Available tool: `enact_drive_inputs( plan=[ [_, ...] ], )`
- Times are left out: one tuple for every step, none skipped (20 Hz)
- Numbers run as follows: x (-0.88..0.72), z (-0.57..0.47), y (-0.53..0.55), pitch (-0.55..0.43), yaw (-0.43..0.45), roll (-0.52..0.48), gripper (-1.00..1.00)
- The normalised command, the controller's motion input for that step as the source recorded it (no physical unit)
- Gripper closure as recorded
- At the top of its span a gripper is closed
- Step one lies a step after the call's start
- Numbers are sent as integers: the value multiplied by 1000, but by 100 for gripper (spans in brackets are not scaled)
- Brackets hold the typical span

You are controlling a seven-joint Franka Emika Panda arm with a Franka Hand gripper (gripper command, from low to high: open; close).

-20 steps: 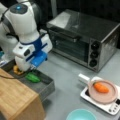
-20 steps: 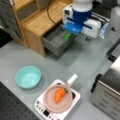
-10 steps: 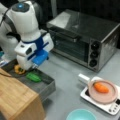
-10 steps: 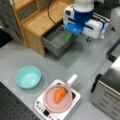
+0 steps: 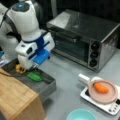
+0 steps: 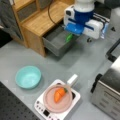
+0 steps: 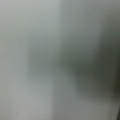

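Gripper (image 5: 32, 68) hangs low over the open grey drawer (image 5: 46, 86), right above the green vegetable (image 5: 34, 76); compared with a second ago the arm has barely moved, so it reads as hovering over the drawer with the green piece left inside. Cannot tell how far the jaws are apart, the white and blue wrist housing hides them in both front views, and the wrist view is only a grey blur. Nothing seen in its grasp. Green vegetable: small, elongated, bright green, lying flat on the drawer floor near the drawer's front wall, also visible in a front view (image 6: 69, 37) just under the blue housing. A yellow-orange item (image 5: 19, 68) sits deeper in the drawer. Drawer sticks out of the wooden cabinet (image 6: 37, 21). Further from the drawer on the desk (image 6: 82, 62): teal bowl (image 6: 28, 77), pink plate (image 6: 58, 98) with a carrot (image 6: 60, 94) on a white scale-like base.
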Motion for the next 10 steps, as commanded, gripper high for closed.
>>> enact_drive_inputs(
  plan=[
    [26, -28, 309, -95, -144, 46, -100],
    [38, -26, 294, -94, -143, 41, -100],
    [53, -24, 286, -93, -137, 40, -100],
    [61, -23, 275, -91, -133, 39, -100],
    [69, -23, 254, -87, -116, 33, -100],
    [76, -25, 218, -87, -101, 30, -100],
    [80, -26, 199, -83, -93, 29, -100],
    [82, -22, 157, -76, -66, 26, -100],
    [91, -11, 107, -67, -47, 22, -100],
    [97, 3, 48, -58, -31, 18, -100]
  ],
)
